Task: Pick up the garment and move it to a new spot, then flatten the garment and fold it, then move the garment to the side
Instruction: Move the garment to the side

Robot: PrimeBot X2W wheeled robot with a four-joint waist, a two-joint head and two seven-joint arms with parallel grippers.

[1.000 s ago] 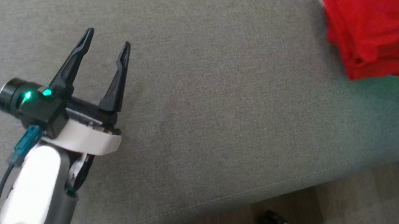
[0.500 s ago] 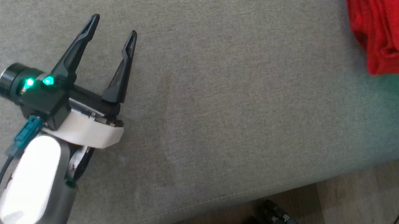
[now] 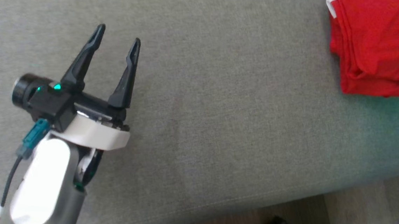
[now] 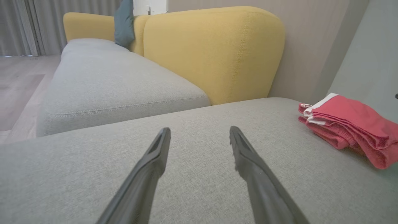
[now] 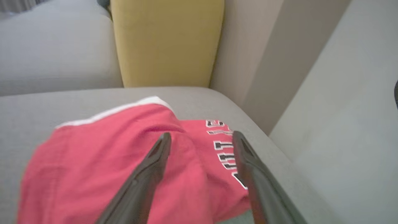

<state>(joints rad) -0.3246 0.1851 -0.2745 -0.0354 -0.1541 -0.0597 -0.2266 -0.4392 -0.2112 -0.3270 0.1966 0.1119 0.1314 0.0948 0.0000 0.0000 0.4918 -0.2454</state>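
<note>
A big grey cloth sofa seat (image 3: 222, 92) covers most of the head view, and a strip of light wooden floor (image 3: 365, 208) shows at the lower right of that frame. In the left wrist view, fat yellow back cushions (image 4: 214, 53) stand behind the seat. A small blue-green pillow (image 4: 124, 21) leans on them at the top, grey curtains (image 4: 18, 28) hang at the upper left, and a plain beige wall (image 4: 307, 46) is at the upper right. The left arm comes up from the lower left of the head view, white and round, with a small green light near the wrist. The left gripper (image 3: 119, 33) is over the bare seat. Its two long dark fingers point up the frame, tipped a little to the right, with a wide gap between them and nothing in it. The right gripper (image 5: 201, 134) reaches out just over the folded red cloth garment with white trim (image 3: 379, 47). Its two fingers are apart too, and they are not pinching the cloth. The garment lies on the seat in the upper right corner of the head view, far from the left gripper, and the frame edge cuts it off. In the left wrist view it is a flat stack at the right edge. Its long side runs from upper left to lower right, and the white trim end points to the upper left. In the right wrist view, black and white letters show on its right side.
</note>
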